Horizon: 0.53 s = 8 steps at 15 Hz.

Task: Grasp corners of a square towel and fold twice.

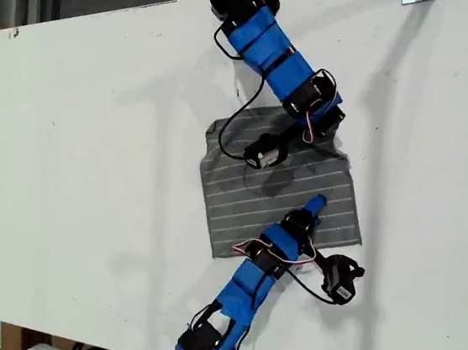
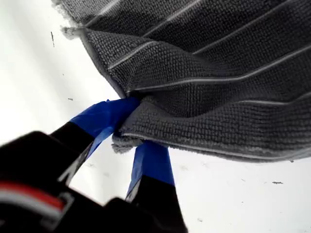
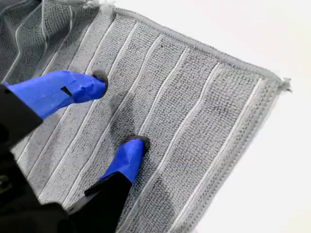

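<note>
My first claw (image 2: 129, 131) is clamped on a bunched edge of the towel (image 2: 218, 73), pinching the folded grey cloth between its blue fingers. My second claw (image 3: 119, 114) hangs with its fingers apart over the towel's striped middle. The towel lies near the centre of the white surface (image 1: 91, 167), between the two arms.

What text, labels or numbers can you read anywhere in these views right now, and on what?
None readable: no print shows on the towel, the table, my first gripper or my second gripper.
The first wrist view shows a red and white patch on the gripper body, too blurred to tell whether it is lettering.
</note>
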{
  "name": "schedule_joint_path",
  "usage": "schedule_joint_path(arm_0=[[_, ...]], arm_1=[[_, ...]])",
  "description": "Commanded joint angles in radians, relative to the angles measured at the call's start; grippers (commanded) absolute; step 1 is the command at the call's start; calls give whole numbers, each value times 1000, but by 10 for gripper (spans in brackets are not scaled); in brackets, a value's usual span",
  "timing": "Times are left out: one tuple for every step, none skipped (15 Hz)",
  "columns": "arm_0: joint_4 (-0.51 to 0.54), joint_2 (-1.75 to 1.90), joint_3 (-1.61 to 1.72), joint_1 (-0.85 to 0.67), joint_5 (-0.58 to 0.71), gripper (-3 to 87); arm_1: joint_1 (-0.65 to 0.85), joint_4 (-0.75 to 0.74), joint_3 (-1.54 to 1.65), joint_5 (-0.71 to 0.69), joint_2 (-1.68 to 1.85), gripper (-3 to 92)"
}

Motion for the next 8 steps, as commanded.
schedule_joint_path(arm_0=[[-2, 114, 127, 63, -101, 230], [-17, 179, 224, 95, -146, 229], [-67, 270, 364, 124, -186, 228], [-146, 370, 535, 147, -229, 228], [-261, 471, 719, 163, -272, 225], [-368, 554, 871, 170, -299, 222], [-400, 597, 937, 172, -304, 220], [-388, 612, 942, 163, -284, 220]], arm_1=[[-12, 11, -52, 11, 83, -1], [-11, 12, -52, 11, 89, -1], [-8, 14, -52, 11, 92, -1], [-3, 14, -52, 8, 92, -1], [2, 14, -52, 6, 89, -1], [8, 9, -52, 3, 86, -1], [14, 6, -54, 0, 84, -1], [20, 6, -54, -3, 84, -1]])
